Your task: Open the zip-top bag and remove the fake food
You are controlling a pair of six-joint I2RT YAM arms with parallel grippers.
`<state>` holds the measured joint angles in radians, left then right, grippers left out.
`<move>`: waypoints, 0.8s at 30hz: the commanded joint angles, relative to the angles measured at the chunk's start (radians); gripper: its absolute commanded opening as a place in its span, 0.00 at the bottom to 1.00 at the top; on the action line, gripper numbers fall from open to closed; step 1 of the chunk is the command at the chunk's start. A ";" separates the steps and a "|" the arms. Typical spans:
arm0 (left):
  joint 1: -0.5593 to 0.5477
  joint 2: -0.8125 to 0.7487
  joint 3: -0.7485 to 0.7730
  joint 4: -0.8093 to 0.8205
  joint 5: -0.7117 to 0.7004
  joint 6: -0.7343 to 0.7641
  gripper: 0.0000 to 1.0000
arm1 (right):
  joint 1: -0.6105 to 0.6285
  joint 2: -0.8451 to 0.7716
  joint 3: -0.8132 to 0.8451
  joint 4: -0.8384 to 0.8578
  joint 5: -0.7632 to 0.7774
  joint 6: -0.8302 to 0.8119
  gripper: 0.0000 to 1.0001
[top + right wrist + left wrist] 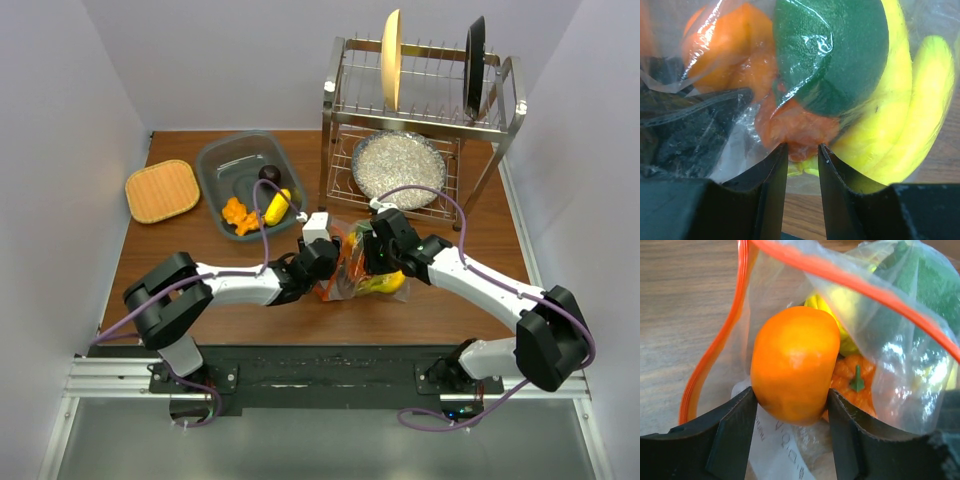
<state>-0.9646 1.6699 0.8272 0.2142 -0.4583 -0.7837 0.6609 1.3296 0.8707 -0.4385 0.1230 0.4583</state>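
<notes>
The zip-top bag [352, 275] lies on the table between my two grippers, its orange-red zip strip [715, 355] open in a loop. My left gripper [792, 400] is at the bag's mouth, shut on a smooth orange fake fruit [795, 360]; it also shows in the top view [322, 262]. Behind it in the bag are a small orange pumpkin-like piece [856, 385], a green piece [835, 55] and a yellow banana bunch [910, 110]. My right gripper [802, 147] is part open at the bag's plastic by a red piece [800, 127], at the bag's other end [372, 255].
A grey tub [216, 165] at the back left holds orange pieces, a long yellow piece [277, 207] and a dark brown piece. A woven mat [162, 190] lies left of it. A metal dish rack [420, 110] at the back right holds a glittery silver plate [398, 168] and upright plates.
</notes>
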 commanded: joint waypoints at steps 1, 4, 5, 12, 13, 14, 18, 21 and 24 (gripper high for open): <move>-0.003 -0.093 -0.030 0.033 0.023 0.031 0.29 | 0.005 0.000 -0.003 -0.008 0.041 -0.012 0.34; -0.003 -0.162 -0.057 -0.034 0.052 0.032 0.28 | 0.005 -0.001 -0.002 -0.009 0.064 -0.010 0.34; -0.003 -0.185 -0.068 -0.045 0.072 0.032 0.28 | 0.003 -0.004 -0.004 -0.009 0.069 -0.009 0.34; -0.003 -0.364 -0.126 -0.245 0.110 0.035 0.27 | 0.003 -0.035 0.002 -0.009 0.066 -0.001 0.34; -0.003 -0.378 -0.129 -0.281 0.110 0.034 0.27 | 0.005 -0.035 0.004 -0.014 0.066 -0.001 0.34; -0.003 -0.397 -0.138 -0.289 0.119 0.038 0.27 | 0.003 -0.040 0.004 -0.012 0.066 -0.001 0.34; -0.002 -0.472 -0.135 -0.380 0.124 0.032 0.26 | 0.005 -0.047 0.004 -0.020 0.063 0.000 0.34; 0.000 -0.525 -0.123 -0.445 0.084 0.018 0.25 | 0.005 -0.055 0.001 -0.020 0.060 0.003 0.34; 0.023 -0.555 -0.085 -0.524 0.026 0.000 0.24 | 0.005 -0.059 -0.001 -0.019 0.056 0.005 0.34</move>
<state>-0.9642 1.1687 0.6922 -0.1905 -0.3584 -0.7670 0.6613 1.3022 0.8692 -0.4568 0.1654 0.4595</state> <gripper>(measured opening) 0.595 0.339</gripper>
